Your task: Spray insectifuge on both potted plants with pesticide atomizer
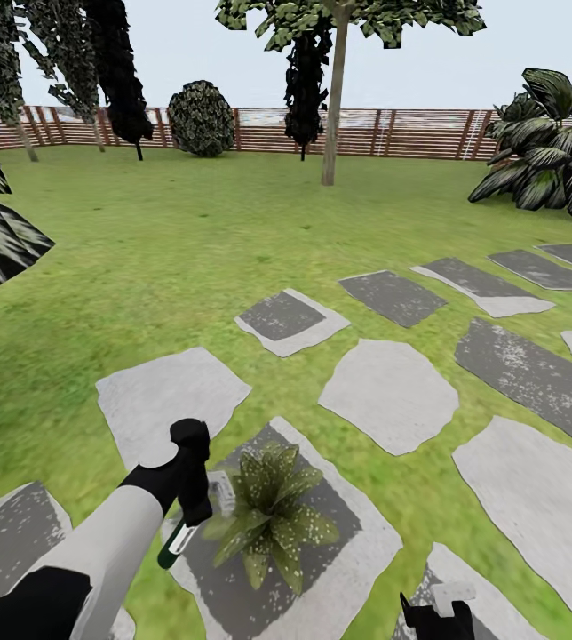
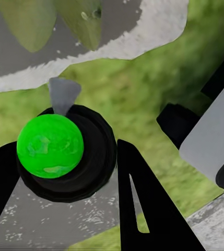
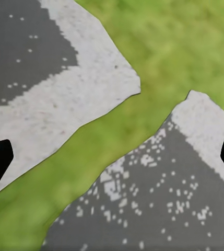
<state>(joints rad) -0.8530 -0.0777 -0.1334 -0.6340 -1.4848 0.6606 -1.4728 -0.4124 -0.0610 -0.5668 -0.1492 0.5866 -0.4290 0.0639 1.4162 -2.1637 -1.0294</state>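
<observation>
A wide lawn (image 1: pixel 170 258) runs back to a slatted fence (image 1: pixel 393 133) with a slim tree (image 1: pixel 335 98) and a round bush (image 1: pixel 201 117) before it, grey stepping stones (image 1: pixel 393 391) scattered across the grass and a big striped-leaf plant (image 1: pixel 557 142) far right; nothing stands between the sprayer and the near plant. The left claw (image 1: pixel 193 507) is closed around the sprayer (image 1: pixel 177 542), whose dark body and green part (image 2: pixel 50 146) sit between its fingers (image 2: pixel 143 204), just beside the speckled potted plant (image 1: pixel 273 516) on its dark-centred stone (image 1: pixel 357 569); the right claw (image 3: pixel 112 157) hangs wide open and empty over grass and stone.
</observation>
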